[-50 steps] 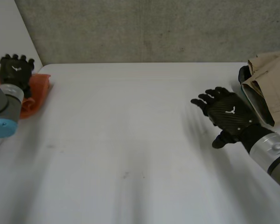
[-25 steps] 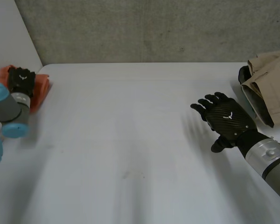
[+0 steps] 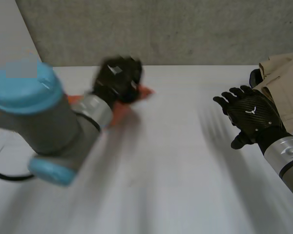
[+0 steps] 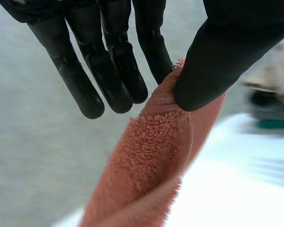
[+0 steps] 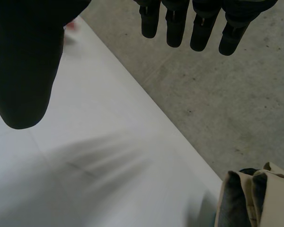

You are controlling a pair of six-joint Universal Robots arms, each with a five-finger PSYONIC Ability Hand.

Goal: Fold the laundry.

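My left hand (image 3: 118, 79) hangs over the far middle-left of the white table (image 3: 176, 161), shut on an orange towel (image 3: 141, 91) that trails beneath it. In the left wrist view the thumb (image 4: 213, 61) pinches the orange towel (image 4: 151, 165) against the fingers (image 4: 109, 66), and the cloth hangs down from the grip. My right hand (image 3: 250, 117) hovers open above the table's right side, fingers spread and straight, holding nothing. Its straight fingers (image 5: 189, 23) and thumb show in the right wrist view.
A stack of folded beige and dark garments (image 3: 281, 90) lies at the table's right edge, just beyond my right hand, seen as folded garments (image 5: 251, 198) in the right wrist view. A grey wall (image 3: 161, 29) runs behind the table.
My left hand closed on the orange towel at the far left corner and swung it rightward toward the table's middle. My right hand drifted slightly right and farther back.
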